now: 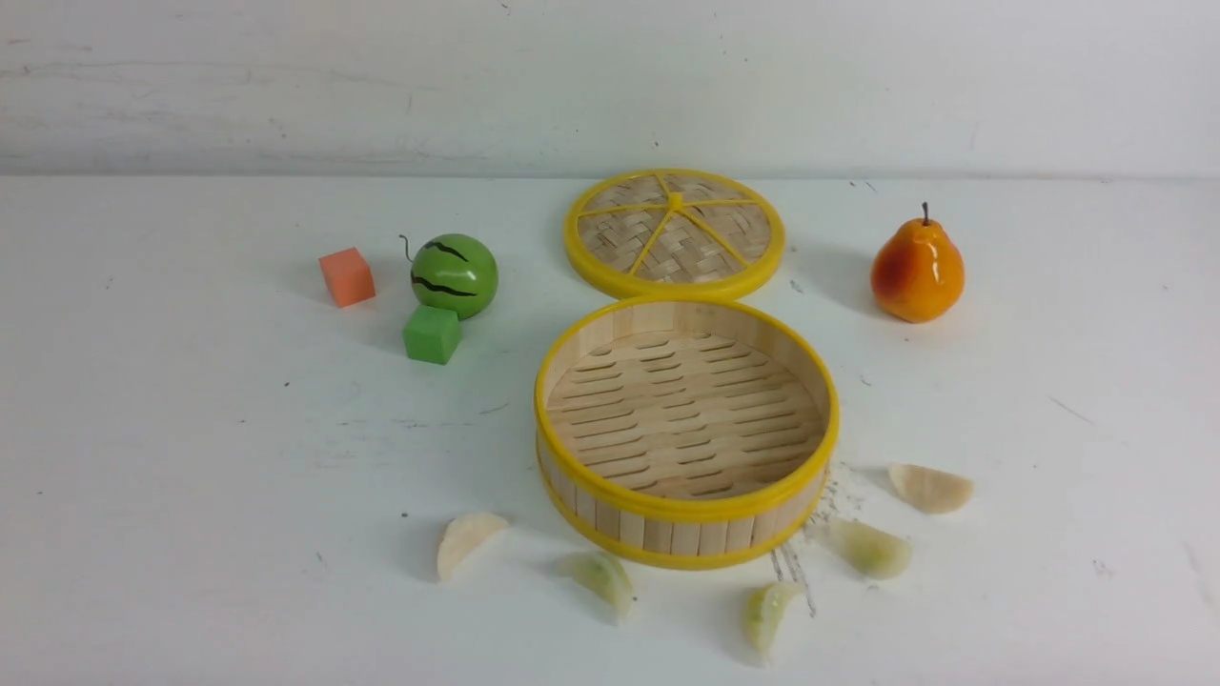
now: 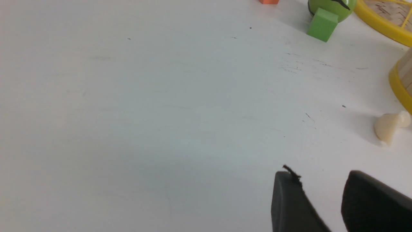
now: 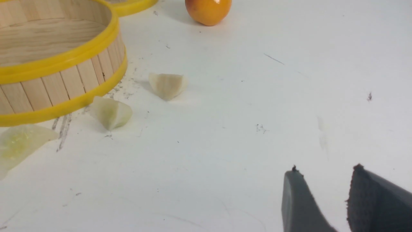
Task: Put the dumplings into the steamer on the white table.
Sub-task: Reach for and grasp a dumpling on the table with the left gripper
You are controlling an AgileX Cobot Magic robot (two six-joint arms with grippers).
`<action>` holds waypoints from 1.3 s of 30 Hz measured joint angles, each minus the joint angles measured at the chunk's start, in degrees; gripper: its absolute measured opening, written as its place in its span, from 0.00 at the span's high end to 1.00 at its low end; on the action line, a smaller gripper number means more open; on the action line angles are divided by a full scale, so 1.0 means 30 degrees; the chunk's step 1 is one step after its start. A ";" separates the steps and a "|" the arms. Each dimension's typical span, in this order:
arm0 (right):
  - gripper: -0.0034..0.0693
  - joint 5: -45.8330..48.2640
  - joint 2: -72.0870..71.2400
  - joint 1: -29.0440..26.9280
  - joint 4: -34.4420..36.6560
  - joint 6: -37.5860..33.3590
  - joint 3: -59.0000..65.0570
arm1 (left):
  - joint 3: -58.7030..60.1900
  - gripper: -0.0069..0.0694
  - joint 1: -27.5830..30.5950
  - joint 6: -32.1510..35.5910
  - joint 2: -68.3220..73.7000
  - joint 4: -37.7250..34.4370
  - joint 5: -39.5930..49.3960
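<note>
The steamer stands empty in the middle of the white table. Around its near side lie the dumplings: a cream one, three pale green ones, and a second cream one. Neither gripper shows in the front view. My left gripper is open over bare table, short of the left cream dumpling beside the steamer. My right gripper is open too, well apart from the right cream dumpling and a green dumpling.
The flat woven lid lies just behind the steamer. A toy watermelon, an orange cube and a green cube sit at the back left. A pear stands at the back right.
</note>
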 joint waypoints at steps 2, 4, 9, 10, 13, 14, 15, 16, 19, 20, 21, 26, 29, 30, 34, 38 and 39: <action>0.62 -0.0334 0.0000 0.0000 0.0000 0.0000 0.0042 | 0.0000 0.60 0.0000 0.0000 0.0000 0.0000 0.0000; 0.62 -0.0493 0.0000 0.0000 0.0000 0.0000 0.0042 | 0.0000 0.60 0.0000 0.0000 0.0000 0.0023 0.0000; 0.62 -0.0672 0.0000 0.0000 0.0933 0.0534 0.0042 | 0.0015 0.60 0.0000 -0.2572 0.0000 -0.3623 -0.1409; 0.62 -0.0694 0.0000 0.0000 0.1098 0.0655 0.0042 | 0.0015 0.60 0.0000 -0.2832 0.0000 -0.3996 -0.1504; 0.62 -0.1234 0.0000 0.0039 0.6390 0.5008 0.0042 | 0.0015 0.60 0.0000 -0.7937 0.0000 -1.1577 -0.2876; 0.62 -0.1408 0.0000 0.0039 0.7901 0.6264 0.0042 | 0.0015 0.60 0.0000 -0.8913 0.0000 -1.3223 -0.3092; 0.62 -0.1500 0.0000 0.0039 0.9681 0.7779 0.0042 | 0.0015 0.60 0.0000 -0.9429 0.0000 -1.4264 -0.3230; 0.62 -0.1519 0.0000 0.0039 1.0952 0.8872 0.0042 | 0.0015 0.60 0.0000 -0.9734 0.0000 -1.5049 -0.3338; 0.62 -0.1691 0.0000 0.0039 1.3930 1.1314 0.0042 | 0.0015 0.60 0.0000 -0.9861 0.0000 -1.6325 -0.3484; 0.62 -0.1737 0.0000 0.0039 1.4157 1.1406 0.0042 | 0.0015 0.60 0.0000 -0.9775 0.0000 -1.6537 -0.3494; 0.62 -0.1781 0.0000 0.0039 1.4157 1.1337 0.0042 | 0.0015 0.60 0.0000 -0.9775 0.0000 -1.6762 -0.3445; 0.62 -0.1632 0.0000 0.0039 1.4576 1.0678 0.0042 | -0.0786 0.60 0.0000 -0.8948 0.0000 -1.8155 -0.1952; 0.62 -0.0452 0.0000 0.0039 1.5452 0.8811 -0.0717 | -0.3318 0.60 0.0000 -0.4073 0.0000 -1.7991 -0.0455; 0.63 -0.0148 0.0000 0.0039 1.5618 0.6981 -0.1399 | -0.4867 0.60 0.0000 -0.1339 0.0000 -1.7608 0.0256; 0.72 0.0215 0.0548 0.0039 1.5713 0.0586 -0.4699 | -0.8405 0.62 0.0000 0.3274 0.1234 -1.5300 0.2920; 0.91 0.1591 0.4252 0.0039 1.5587 -0.5226 -0.8459 | -1.2059 0.76 0.0000 0.4223 0.5816 -1.1133 0.6663; 0.95 0.2357 0.5566 0.0039 1.5482 -0.6216 -0.9486 | -1.2769 0.79 0.0000 0.4244 0.6556 -1.0524 0.7220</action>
